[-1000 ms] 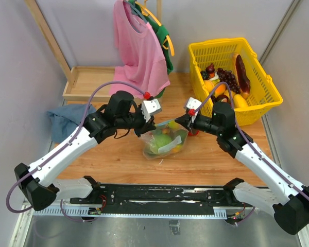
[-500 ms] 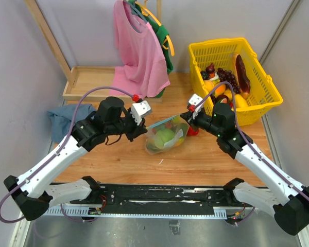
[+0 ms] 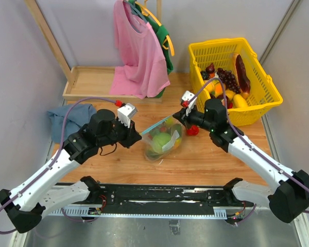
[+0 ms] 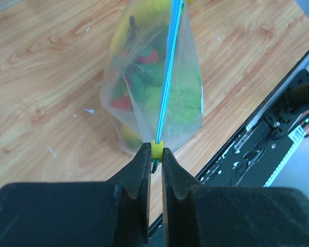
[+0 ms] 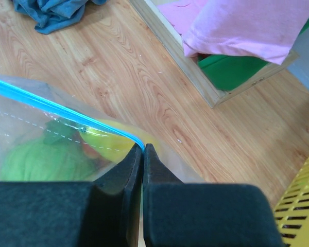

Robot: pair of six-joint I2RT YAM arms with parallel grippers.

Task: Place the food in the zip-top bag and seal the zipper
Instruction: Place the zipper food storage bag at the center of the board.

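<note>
clear crinkly plastic, the zip-top bag [image 3: 165, 146] rests on the wooden table [image 3: 211, 159] between the 2 arms, with its mouth edge lifted and pulled taut. the teal-blue zipper [image 4: 168, 72] runs as 1 straight line from one gripper to the other. the left gripper [image 4: 155, 153] is pinched almost closed on the near end of the strip, with a small yellow tab [image 4: 156, 148] caught between its fingertips. the right gripper [image 5: 143, 150] is clamped on the opposite corner, where the strip ends, with no gap showing between its jaws. the food [image 3: 161, 140] lies piled inside the bag in green, yellow and red shapes. a yellow basket [image 3: 257, 110] stands at the right rear, a pink shirt [image 3: 139, 51] hangs behind, and a blue cloth [image 3: 67, 119] lies at the left.
</note>
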